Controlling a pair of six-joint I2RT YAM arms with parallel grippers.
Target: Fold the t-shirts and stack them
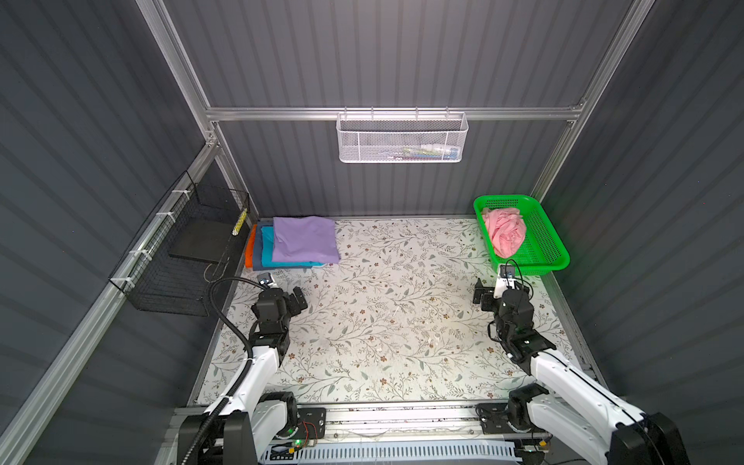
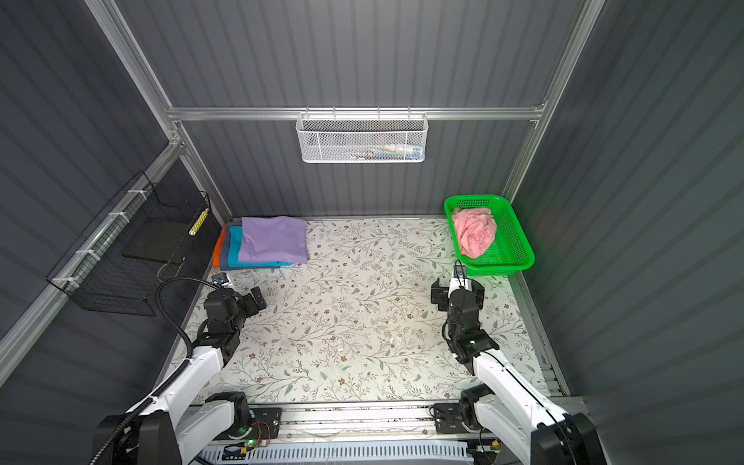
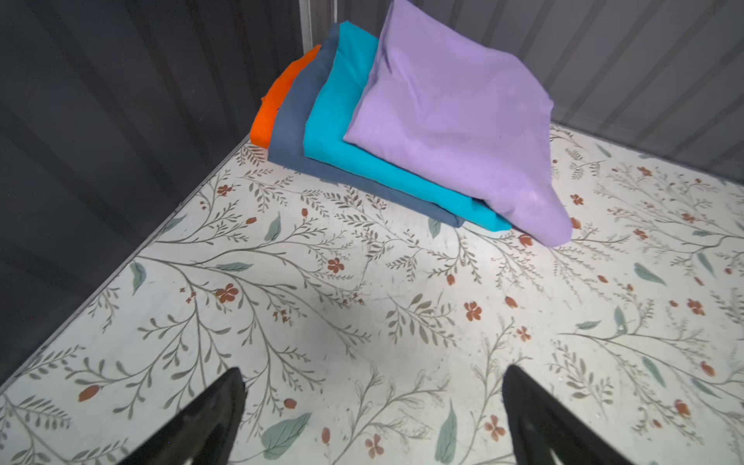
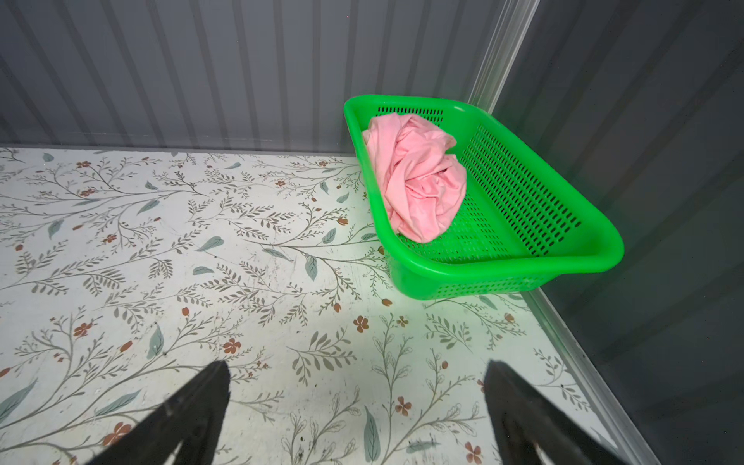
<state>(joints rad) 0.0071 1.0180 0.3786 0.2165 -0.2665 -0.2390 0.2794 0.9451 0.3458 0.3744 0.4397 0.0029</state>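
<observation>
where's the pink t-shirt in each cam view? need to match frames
In a top view: pink t-shirt crumpled in the green basket, far right corner.
In a top view: same, in that basket.
Left wrist: not in it.
Right wrist: in the basket, ahead of the camera.
Shared landmark: the green basket.

folded stack [image 1: 304,243]: rear left | crumpled shirt [image 1: 504,232]: in basket [image 1: 544,237], rear right

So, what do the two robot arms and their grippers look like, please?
Both arms are white shells with black joints. The left arm carries a ribbed black cable hose; the right arm shows no such hose. The left gripper and right gripper have black tapering fingers.
</observation>
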